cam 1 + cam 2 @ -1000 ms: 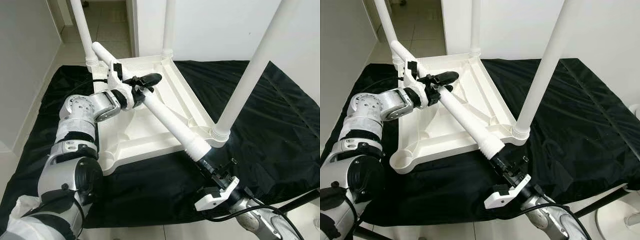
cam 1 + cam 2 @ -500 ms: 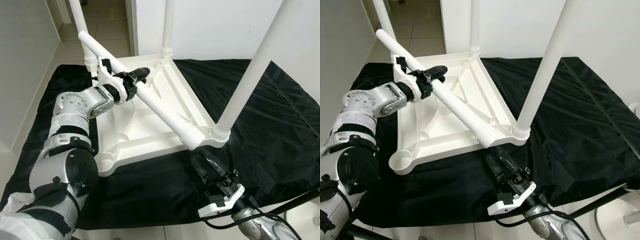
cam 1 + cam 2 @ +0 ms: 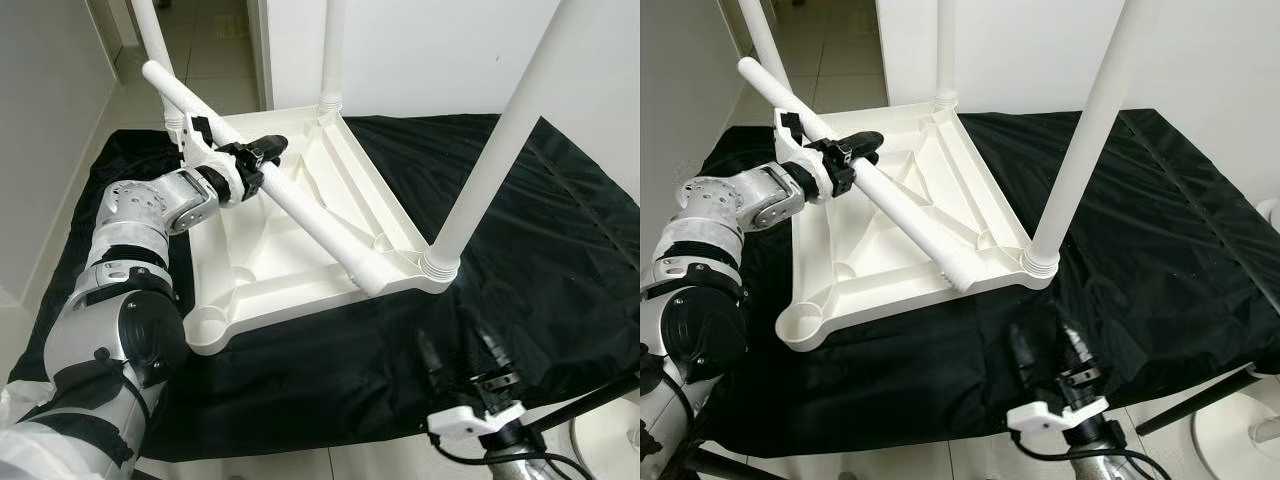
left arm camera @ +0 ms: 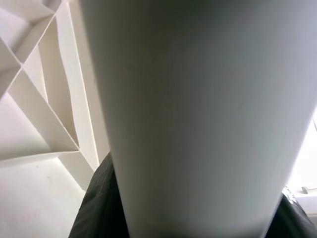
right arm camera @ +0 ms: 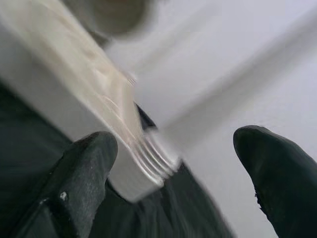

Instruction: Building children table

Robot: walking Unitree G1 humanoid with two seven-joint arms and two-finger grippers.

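Head view: the upturned white tabletop (image 3: 300, 250) lies on black cloth (image 3: 560, 250). At ten o'clock the left gripper (image 3: 262, 150) clamps the loose leg (image 3: 300, 210).

Right wrist view: the right gripper (image 5: 183, 173) gapes wide, empty, a standing leg's ribbed base beyond its fingers.

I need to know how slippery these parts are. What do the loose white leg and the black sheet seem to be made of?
The loose leg, held by the left gripper, looks like smooth moulded plastic with a dull sheen and a ribbed end. The black sheet looks like thin, glossy fabric or plastic film; it creases and glints.
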